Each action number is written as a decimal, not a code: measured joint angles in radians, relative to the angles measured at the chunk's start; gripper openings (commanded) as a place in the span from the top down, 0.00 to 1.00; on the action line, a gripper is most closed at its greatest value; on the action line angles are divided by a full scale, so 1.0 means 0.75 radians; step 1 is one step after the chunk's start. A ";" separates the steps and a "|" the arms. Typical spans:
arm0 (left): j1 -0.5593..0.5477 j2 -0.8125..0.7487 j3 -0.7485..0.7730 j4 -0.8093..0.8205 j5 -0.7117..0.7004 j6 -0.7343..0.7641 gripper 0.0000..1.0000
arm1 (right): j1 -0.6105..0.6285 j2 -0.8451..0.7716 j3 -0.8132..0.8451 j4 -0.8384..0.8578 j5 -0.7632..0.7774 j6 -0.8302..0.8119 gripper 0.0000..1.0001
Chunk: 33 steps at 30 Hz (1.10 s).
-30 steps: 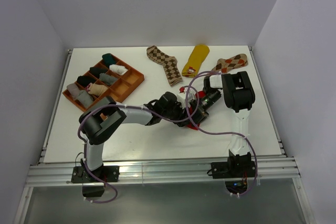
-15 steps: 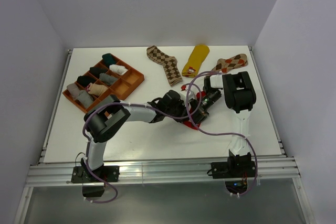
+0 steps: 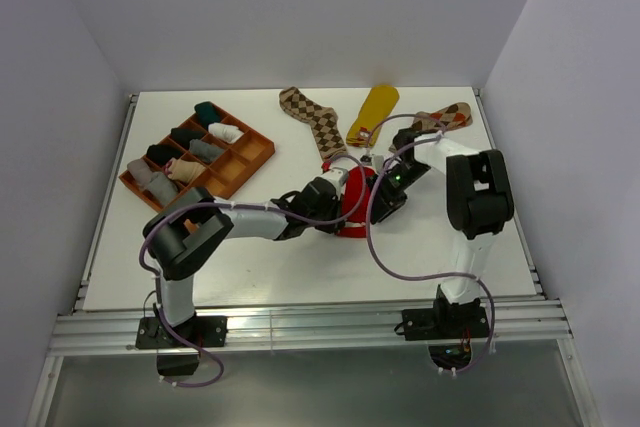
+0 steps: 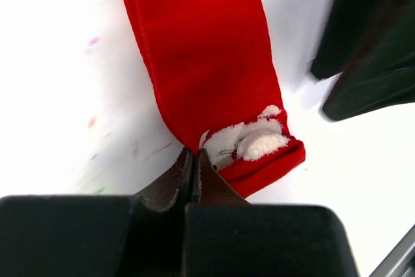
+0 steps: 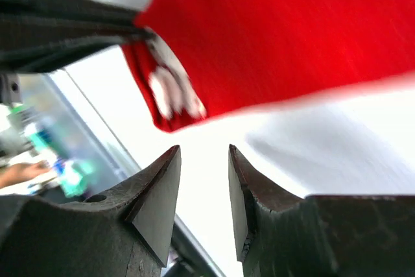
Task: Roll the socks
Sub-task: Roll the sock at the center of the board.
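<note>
Top view: the orange compartment tray [image 3: 256,150] is holding rolled socks [image 3: 205,150], one per compartment, with some compartments bare. The red sock [image 3: 352,203] is lying mid-bench [image 3: 300,267].

Left wrist: the left hand [image 4: 194,159] is pinching the red sock's white-patched end, fingers together.

Right wrist: the right hand [image 5: 204,160] is hanging partly open and empty near the sock.

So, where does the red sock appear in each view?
Top external: red sock in the middle of the table.
Left wrist: upper centre, running down to the fingertips.
Right wrist: upper right, blurred.
Shared landmark: left gripper pinching the sock's end beside its white patch.
</note>
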 measured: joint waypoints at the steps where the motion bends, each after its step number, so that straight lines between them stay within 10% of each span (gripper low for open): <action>1: 0.000 -0.013 -0.010 -0.016 -0.021 -0.022 1.00 | -0.002 -0.036 -0.017 0.027 0.019 0.003 0.57; 17: 0.006 -0.057 0.052 -0.329 -0.079 -0.300 1.00 | 0.030 -0.919 -0.652 0.650 0.178 -0.135 0.57; 24: 0.009 -0.037 0.112 -0.435 -0.062 -0.340 1.00 | 0.346 -1.319 -0.989 0.919 0.279 -0.252 0.55; 33: 0.012 -0.006 0.175 -0.515 -0.028 -0.349 1.00 | 0.728 -1.266 -1.138 1.117 0.574 -0.392 0.54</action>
